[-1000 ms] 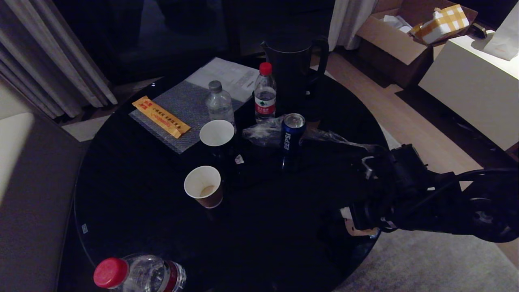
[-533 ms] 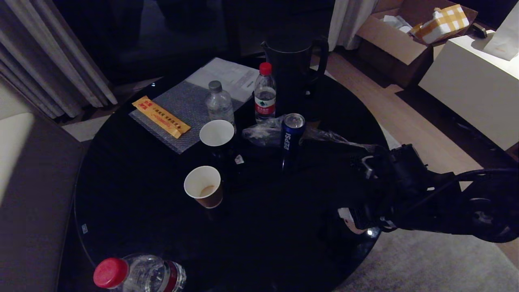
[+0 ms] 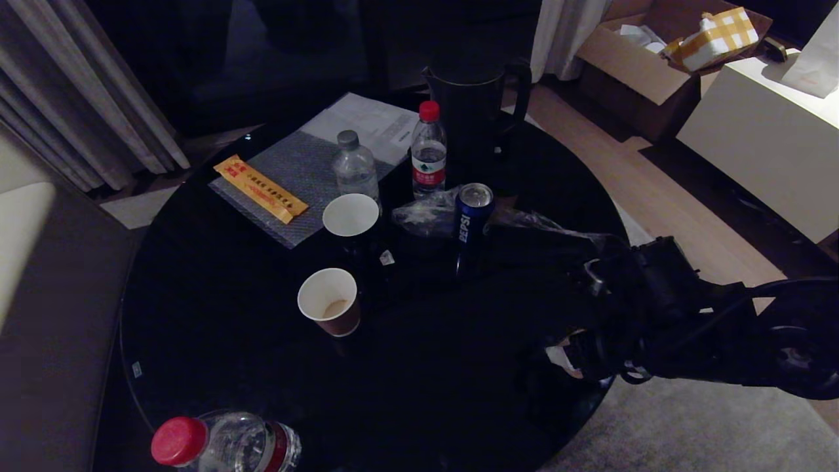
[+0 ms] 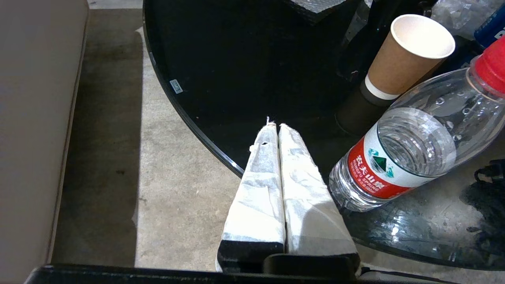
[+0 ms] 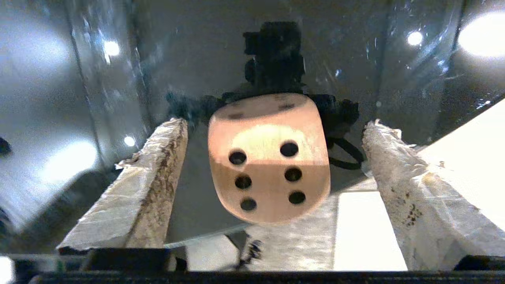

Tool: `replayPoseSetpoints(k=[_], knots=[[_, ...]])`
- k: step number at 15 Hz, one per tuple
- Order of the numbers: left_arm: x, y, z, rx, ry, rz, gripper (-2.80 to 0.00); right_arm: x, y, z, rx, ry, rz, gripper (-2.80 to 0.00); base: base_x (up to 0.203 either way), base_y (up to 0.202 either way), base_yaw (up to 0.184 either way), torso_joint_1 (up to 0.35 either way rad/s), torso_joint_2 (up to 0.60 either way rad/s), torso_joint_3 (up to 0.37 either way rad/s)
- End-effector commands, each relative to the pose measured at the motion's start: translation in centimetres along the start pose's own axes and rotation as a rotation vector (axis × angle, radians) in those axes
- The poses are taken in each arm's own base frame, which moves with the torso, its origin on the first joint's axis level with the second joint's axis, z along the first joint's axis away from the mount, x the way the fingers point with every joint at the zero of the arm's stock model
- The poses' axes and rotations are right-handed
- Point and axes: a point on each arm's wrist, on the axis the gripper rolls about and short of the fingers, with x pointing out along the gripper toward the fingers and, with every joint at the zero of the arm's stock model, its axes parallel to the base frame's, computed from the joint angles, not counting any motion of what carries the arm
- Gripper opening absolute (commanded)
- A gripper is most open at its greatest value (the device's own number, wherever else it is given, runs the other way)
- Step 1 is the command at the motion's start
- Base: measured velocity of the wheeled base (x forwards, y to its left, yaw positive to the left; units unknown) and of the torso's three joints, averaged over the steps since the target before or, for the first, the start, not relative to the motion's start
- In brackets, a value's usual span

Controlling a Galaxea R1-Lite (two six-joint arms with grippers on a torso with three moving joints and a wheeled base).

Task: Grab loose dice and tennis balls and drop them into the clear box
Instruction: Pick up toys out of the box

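Right gripper [image 5: 272, 165] fingers now spread wide, beige die [image 5: 270, 157] released between them at tabletop [image 3: 426, 367] edge; left gripper [image 4: 278, 130] clenched, parked.

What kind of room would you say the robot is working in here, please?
Probably a hotel room or lounge: a round black glass table crowded with drinks, floor-length curtains behind, and an upholstered seat beside it.
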Motion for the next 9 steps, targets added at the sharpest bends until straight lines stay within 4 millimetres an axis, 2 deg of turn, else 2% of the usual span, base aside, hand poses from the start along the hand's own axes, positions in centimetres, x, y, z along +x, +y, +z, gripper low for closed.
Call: replayPoseSetpoints(k=[1,8,9], knots=[[0.0,0.0,0.0,-0.002,0.001,0.001,-2.80,-0.3,-0.3,-0.3,-0.029,0.005,-0.007,0.00,0.000,0.000,0.000,0.000,0.00,0.000],[0.0,0.0,0.0,-0.002,0.001,0.001,-2.80,1.2,-0.7,-0.8,-0.095,0.044,-0.020,0.00,0.000,0.000,0.000,0.000,0.00,0.000],[0.0,0.0,0.0,-0.002,0.002,0.001,-2.80,1.2,-0.7,-0.7,-0.090,0.033,-0.015,-2.54,0.000,0.000,0.000,0.000,0.00,0.000]])
